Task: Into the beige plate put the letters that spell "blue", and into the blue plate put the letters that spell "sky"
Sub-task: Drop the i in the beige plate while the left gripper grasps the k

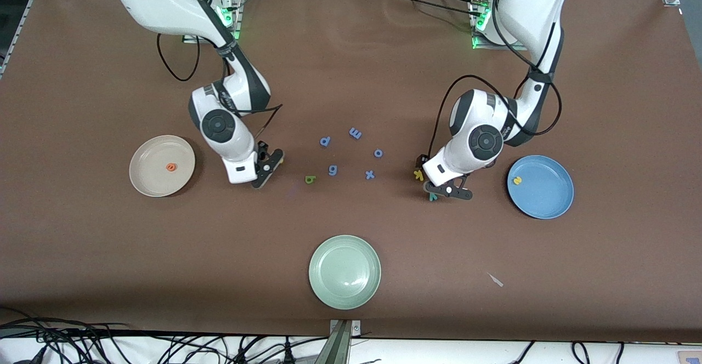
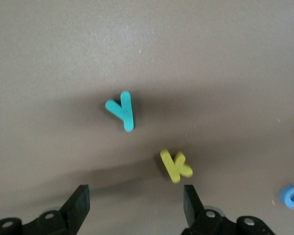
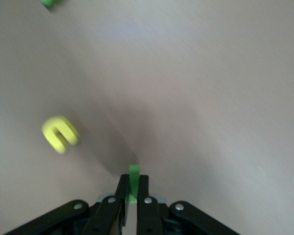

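Right tool [image 3: 130, 196] pinches the green l [image 3: 134, 181] — next carry it to the beige plate [image 1: 143, 180]; left tool [image 2: 135, 208], spread, hovers over k [image 2: 175, 165]

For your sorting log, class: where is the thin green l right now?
The thin green l is pinched in the shut right gripper, just above the table between the beige plate and the green b.
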Robot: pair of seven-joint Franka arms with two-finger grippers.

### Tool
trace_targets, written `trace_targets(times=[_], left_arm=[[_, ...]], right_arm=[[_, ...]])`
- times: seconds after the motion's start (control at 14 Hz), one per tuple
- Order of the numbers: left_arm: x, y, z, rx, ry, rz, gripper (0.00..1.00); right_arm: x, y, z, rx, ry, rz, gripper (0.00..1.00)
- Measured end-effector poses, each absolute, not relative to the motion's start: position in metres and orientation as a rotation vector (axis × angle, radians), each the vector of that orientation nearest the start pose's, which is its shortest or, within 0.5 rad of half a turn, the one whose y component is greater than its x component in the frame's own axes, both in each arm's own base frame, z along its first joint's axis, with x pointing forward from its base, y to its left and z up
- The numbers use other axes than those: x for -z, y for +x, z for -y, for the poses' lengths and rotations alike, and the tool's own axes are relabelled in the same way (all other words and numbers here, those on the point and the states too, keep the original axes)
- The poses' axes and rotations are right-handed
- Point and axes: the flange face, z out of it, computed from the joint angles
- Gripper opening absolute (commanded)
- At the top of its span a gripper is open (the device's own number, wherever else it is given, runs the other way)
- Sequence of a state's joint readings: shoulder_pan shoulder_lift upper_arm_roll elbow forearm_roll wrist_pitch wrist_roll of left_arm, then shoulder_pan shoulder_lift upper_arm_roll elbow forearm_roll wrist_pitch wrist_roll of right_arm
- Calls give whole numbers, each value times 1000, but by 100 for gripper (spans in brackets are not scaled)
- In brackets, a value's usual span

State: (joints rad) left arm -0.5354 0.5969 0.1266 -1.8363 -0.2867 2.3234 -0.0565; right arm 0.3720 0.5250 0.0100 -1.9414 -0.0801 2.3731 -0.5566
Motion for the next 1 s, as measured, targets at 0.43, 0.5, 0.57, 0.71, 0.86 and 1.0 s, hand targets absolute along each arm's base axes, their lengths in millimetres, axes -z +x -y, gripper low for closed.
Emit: trace_targets(times=[0.43, 0.5, 0.57, 0.71, 0.86, 1.0], left_arm=[[-173, 580, 294, -180, -3294, -152, 85], [-171, 580, 294, -178, -3292, -149, 82], [-169, 580, 294, -176, -3291, -146, 76], [-166, 581, 293, -168, -3289, -142, 55], [-163, 582, 290, -169, -3285, -137, 34], [-166, 580, 297, -159, -3291, -154, 16]], right_arm=[[-237, 599, -88, -334, -2934, 1313, 10], [-233, 598, -67, -375, -2954, 1262, 11], [-230, 597, -47, -422, -2964, 1208, 12], [-224, 594, -14, -478, -2976, 1117, 84], [-221, 593, 6, -496, -2988, 1051, 100], [-221, 593, 8, -490, -3029, 944, 100]])
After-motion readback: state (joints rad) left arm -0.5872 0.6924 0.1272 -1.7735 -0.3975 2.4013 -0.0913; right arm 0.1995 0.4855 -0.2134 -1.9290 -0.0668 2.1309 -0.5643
